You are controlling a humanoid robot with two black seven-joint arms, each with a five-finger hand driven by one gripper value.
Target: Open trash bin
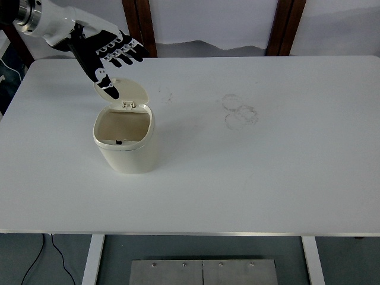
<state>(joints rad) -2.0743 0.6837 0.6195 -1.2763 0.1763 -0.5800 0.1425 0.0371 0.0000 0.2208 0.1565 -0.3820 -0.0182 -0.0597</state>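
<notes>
Head view: one trash bin, lid raised; one robot hand released, fingers spread.

White table with a cream trash bin, faint ring marks.

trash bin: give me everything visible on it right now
The trash bin is small, cream-coloured, plastic-looking, with rounded corners and a slight taper toward its base. It stands upright on the white table, left of centre. Its lid is open, swung up on a hinge at the far rim. The inside looks tan and empty; a small dark latch sits at the near rim. The left robot hand hovers above the lid, fingers spread; whether its thumb touches the lid is unclear.
</notes>
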